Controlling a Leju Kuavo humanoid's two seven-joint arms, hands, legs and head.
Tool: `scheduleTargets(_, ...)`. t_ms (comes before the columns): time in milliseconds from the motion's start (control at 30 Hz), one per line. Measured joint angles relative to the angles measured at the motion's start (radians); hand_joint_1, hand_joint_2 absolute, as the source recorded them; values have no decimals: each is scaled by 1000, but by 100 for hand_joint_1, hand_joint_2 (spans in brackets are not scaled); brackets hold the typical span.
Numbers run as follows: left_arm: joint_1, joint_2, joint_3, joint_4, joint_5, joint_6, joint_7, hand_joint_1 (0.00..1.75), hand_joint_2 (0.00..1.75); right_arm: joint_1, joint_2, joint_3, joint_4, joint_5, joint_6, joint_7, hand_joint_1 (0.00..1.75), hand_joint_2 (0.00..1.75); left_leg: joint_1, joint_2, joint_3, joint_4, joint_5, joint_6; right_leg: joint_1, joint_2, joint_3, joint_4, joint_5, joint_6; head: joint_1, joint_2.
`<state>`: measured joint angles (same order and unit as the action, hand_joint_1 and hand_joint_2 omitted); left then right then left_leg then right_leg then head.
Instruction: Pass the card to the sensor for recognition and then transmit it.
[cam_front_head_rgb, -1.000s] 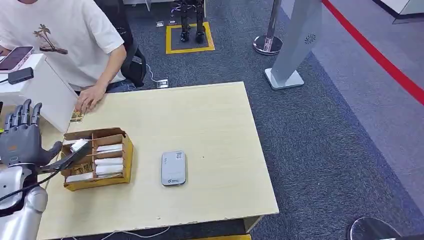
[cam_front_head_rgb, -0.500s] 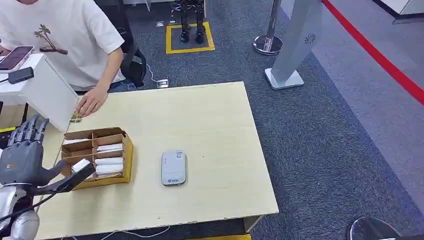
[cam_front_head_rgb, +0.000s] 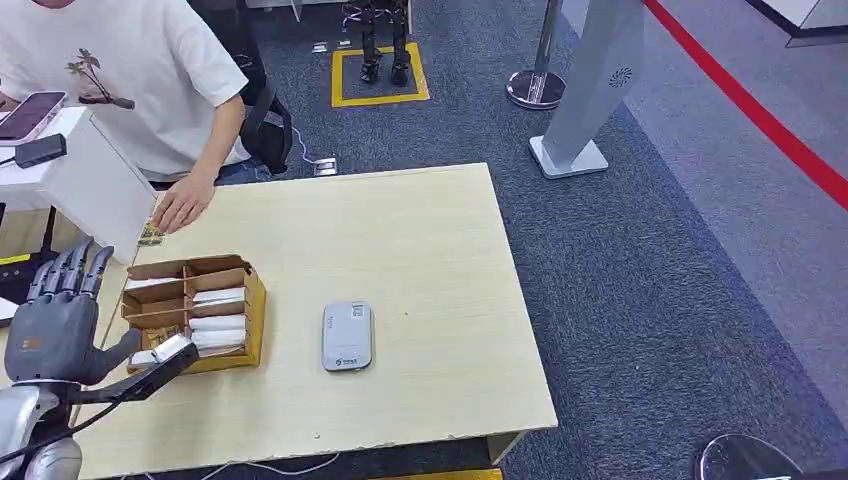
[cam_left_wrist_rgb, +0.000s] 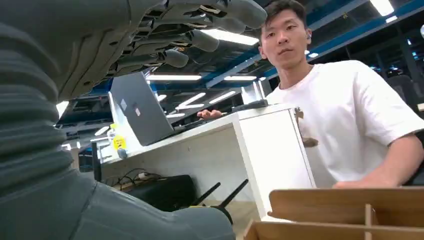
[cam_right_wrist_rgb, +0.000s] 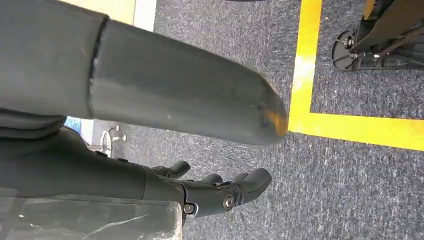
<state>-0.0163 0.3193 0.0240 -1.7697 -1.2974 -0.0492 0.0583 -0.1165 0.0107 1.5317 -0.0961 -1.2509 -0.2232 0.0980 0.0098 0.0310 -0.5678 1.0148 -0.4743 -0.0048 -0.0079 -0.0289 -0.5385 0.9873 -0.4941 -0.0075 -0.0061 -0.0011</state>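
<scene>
A cardboard box (cam_front_head_rgb: 256, 300) with several compartments of white cards (cam_front_head_rgb: 218, 322) stands on the left of the table. The flat grey sensor (cam_front_head_rgb: 347, 336) lies to its right. My left hand (cam_front_head_rgb: 58, 320) is at the table's left edge, fingers spread upward and holding nothing. A dark rod runs out from its wrist, below the thumb, and its pale tip (cam_front_head_rgb: 172, 349) is over the box's near left corner. In the left wrist view the hand (cam_left_wrist_rgb: 150, 40) sits above the box wall (cam_left_wrist_rgb: 345, 205). My right hand (cam_right_wrist_rgb: 220, 192) hangs over the carpet, holding nothing.
A person in a white shirt (cam_front_head_rgb: 130, 70) sits at the far left corner, one hand (cam_front_head_rgb: 182, 204) resting on the table (cam_front_head_rgb: 420, 240) beside a small item (cam_front_head_rgb: 152, 234). A white cabinet (cam_front_head_rgb: 85, 185) stands to the left. Carpet, a grey stand (cam_front_head_rgb: 585, 90) and a yellow floor marking (cam_front_head_rgb: 380, 75) lie beyond.
My left hand has drawn back toward me. The rod's pale tip moved from over the box's left compartments to its near left corner.
</scene>
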Motion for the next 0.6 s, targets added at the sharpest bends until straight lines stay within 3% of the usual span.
scheduleTargets(600, 152, -24, -56, -74, -34, 43, 14, 0, 175, -2, 0, 0, 0, -24, -4, 0, 0, 0, 0, 0, 0, 0, 0, 0, 0, 0, 0, 0, 0, 0, 0, 0)
